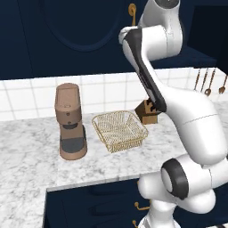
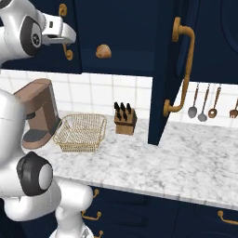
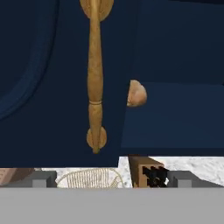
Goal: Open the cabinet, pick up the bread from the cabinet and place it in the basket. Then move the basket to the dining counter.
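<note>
Straight ahead of the tool, whose fingertips stand spread wide and released with nothing between them, hangs the closed left door of the cabinet with its brass handle; just right of that door's free edge the compartment is open and the bread sits on its shelf, half hidden by the edge. Below the tool on the marble bench lies the basket, between the coffee machine and the knife block, while the right door stands swung outward, leaving open room before the shelf. The arm rises from the base, bends up and reaches level toward the cabinet.
</note>
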You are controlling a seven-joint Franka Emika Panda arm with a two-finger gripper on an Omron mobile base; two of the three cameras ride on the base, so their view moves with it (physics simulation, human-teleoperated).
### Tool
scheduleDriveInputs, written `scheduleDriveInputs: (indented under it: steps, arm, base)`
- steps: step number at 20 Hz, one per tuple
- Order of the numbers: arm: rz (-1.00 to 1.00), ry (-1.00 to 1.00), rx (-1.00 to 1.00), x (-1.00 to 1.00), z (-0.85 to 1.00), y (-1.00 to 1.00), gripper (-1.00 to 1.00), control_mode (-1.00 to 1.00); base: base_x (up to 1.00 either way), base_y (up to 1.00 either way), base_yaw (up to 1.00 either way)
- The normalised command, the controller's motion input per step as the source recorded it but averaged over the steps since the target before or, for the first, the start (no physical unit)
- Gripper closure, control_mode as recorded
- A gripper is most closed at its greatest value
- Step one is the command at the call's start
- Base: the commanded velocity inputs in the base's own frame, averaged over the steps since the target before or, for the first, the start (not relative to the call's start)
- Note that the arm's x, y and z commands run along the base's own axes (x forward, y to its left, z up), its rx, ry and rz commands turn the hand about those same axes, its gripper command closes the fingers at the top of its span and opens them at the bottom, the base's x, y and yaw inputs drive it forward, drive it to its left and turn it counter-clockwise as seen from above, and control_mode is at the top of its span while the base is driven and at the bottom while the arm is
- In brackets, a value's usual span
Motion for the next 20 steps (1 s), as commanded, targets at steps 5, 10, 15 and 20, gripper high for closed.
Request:
scheduleDriveInputs:
  steps: [5,10,15,20]
  arm:
    - [-0.1,0.0,0.0,0.66,0.0,0.23,-1.0,-1.0]
    - [-0.05,0.0,0.0,0.69,0.0,0.06,-1.0,-1.0]
    - [0.0,0.0,0.0,0.58,0.0,-0.01,-1.0,-1.0]
    - [0.03,-0.02,0.0,0.5,-0.02,-0.1,-1.0,-1.0]
  base:
    - [0.0,0.0,0.0]
    - [0.0,0.0,0.0]
    - [0.0,0.0,0.0]
    - [0.0,0.0,0.0]
